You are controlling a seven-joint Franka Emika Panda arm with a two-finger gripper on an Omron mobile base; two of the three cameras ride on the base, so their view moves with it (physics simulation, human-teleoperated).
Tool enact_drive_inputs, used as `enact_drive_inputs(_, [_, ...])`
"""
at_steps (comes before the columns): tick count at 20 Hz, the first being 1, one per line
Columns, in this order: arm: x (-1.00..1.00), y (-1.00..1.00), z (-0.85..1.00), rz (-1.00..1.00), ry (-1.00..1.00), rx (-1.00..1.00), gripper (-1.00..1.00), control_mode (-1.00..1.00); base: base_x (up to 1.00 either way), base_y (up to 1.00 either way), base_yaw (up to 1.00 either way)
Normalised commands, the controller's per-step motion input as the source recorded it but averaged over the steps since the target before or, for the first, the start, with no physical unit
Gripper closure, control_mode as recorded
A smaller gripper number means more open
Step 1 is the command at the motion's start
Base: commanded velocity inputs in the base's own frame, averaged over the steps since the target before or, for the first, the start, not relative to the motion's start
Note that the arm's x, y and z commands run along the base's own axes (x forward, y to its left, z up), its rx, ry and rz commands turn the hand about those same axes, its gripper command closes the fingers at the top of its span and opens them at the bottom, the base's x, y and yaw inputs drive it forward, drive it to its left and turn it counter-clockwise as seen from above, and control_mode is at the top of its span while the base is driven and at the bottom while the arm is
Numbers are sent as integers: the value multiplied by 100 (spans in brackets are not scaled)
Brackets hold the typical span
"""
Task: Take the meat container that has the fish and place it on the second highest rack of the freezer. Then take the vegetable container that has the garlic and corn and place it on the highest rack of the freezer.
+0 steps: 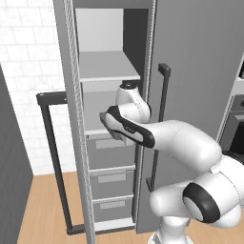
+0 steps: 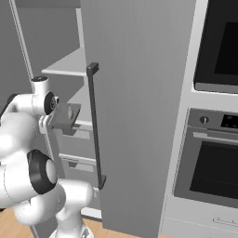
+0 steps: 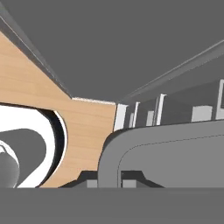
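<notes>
- One dark-grey tray, the meat container (image 3: 175, 153), sits clamped at its rim between the clenched pincer (image 3: 109, 181) tips.
- Tray hangs level at the open freezer (image 1: 107, 62), just over its second shelf (image 1: 95, 128).

One tall dark-grey freezer (image 1: 200, 71) stands open, with one flat pale shelf (image 1: 107, 66) above the hand and another at about its height, three grey drawers (image 1: 112, 183) below it, and two black bar handles (image 1: 162, 124).

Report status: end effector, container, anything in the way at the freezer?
End effector shut on grey container rim. Container at freezer opening, level with lower shelf. Contents unseen. No visible obstruction.
</notes>
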Motion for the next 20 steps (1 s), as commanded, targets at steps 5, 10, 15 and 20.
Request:
enact_drive_inputs(5, [56, 0, -22, 0, -4, -2, 100, -100, 0, 0, 0])
enact_drive_inputs(10, [62, 3, -22, 0, -4, -4, 100, -100, 0, 0, 0])
enact_drive_inputs(15, [57, 11, -20, 0, -7, -3, 100, -100, 0, 0, 0])
enact_drive_inputs(20, [49, 6, -13, 0, -9, -2, 100, -100, 0, 0, 0])
